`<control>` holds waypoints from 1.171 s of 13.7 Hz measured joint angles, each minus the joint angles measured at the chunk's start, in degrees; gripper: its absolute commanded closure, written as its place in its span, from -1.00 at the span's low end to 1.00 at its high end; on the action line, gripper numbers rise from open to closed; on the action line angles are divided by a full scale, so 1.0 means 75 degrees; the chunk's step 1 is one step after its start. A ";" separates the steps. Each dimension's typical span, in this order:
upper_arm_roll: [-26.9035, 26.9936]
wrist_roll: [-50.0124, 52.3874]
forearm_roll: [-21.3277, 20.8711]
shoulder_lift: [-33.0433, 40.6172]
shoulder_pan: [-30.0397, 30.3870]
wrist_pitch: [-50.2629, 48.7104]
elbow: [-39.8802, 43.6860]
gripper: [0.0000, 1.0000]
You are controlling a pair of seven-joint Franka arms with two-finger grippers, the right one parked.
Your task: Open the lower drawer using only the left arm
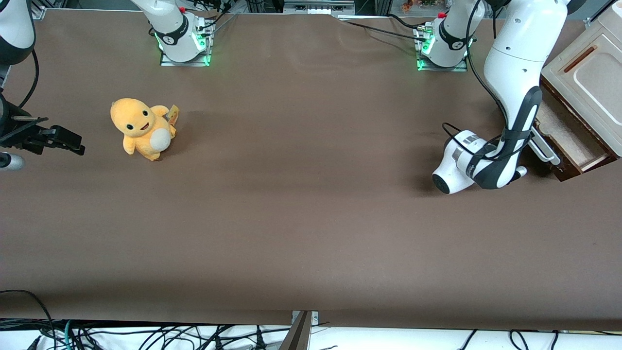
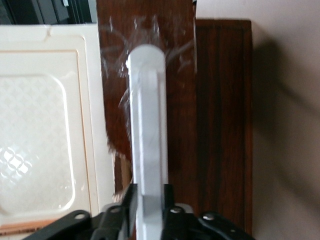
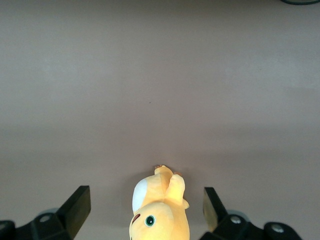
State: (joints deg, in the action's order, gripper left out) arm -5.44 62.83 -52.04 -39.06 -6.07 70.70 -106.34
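Already partly drawn out, the shallow reddish-brown wooden lower drawer point(image 1: 573, 141) shows its beige lining at about three o'clock on the brown worktop point(image 1: 301, 218). The glossy white left arm point(image 1: 515, 63) has its black claw point(image 2: 149, 212) starting to loosen on the drawer's silver-white bar handle point(image 2: 147, 130); the pulling is done.

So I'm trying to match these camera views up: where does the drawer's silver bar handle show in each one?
Front view: the handle sits on the pulled-out lower drawer, at the working arm's end of the table, by the left arm's wrist.
Left wrist view: the handle runs lengthwise, with the end effector starting to loosen on it.
Right wrist view: not in it.
Shared landmark: the cream panel beside the drawer.
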 measured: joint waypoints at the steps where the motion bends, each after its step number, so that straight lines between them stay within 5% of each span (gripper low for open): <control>1: -0.0011 -0.0001 0.0052 0.0001 -0.0042 -0.0062 0.0001 -1.00; 8: -0.0111 -0.0203 0.0279 0.0042 -0.0067 -0.0148 0.0116 -1.00; 16: -0.0408 -0.2772 0.2718 0.1140 -0.0075 -0.0204 0.2059 -1.00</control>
State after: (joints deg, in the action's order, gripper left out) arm -8.50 42.04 -31.66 -30.51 -6.63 69.17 -90.89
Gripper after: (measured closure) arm 0.000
